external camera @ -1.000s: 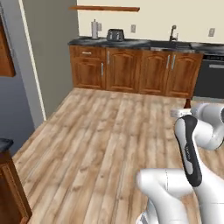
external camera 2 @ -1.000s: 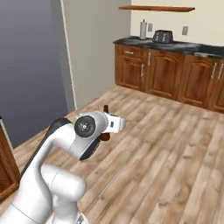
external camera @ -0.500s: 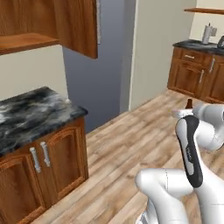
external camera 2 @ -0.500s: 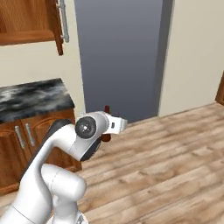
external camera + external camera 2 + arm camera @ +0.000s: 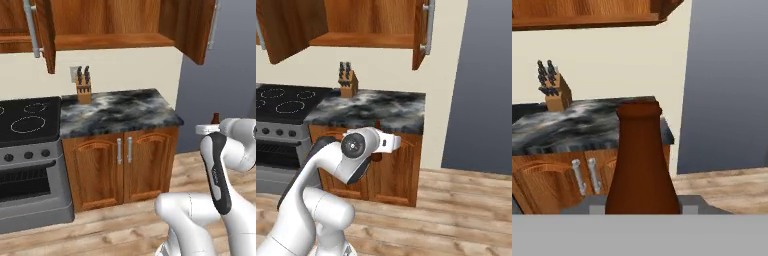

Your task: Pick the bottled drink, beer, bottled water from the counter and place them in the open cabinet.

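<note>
My gripper [image 5: 642, 209] is shut on the bottled drink [image 5: 642, 165], a dark red-brown bottle that stands upright between the fingers. In the left base view its cap [image 5: 215, 118] pokes up above the hand [image 5: 212, 129], to the right of the counter [image 5: 117, 112]. The marbled counter [image 5: 371, 110] lies ahead of me and a little to the left. The open cabinet [image 5: 110, 42] hangs above it with both doors swung out and its shelf [image 5: 366, 40] bare. The cabinet's underside [image 5: 587, 20] is high in the hand view.
A knife block [image 5: 83, 90] stands at the counter's back left. A black stovetop [image 5: 25, 120] with its oven adjoins the counter on the left. The open right door [image 5: 195, 25] juts out overhead. A tall grey panel [image 5: 488, 85] rises to the right, above wooden floor [image 5: 456, 210].
The whole picture has swung: the cameras turned from the far kitchen wall to this counter and cabinet. The arm's pose is the same and the bottle stays in the gripper.
</note>
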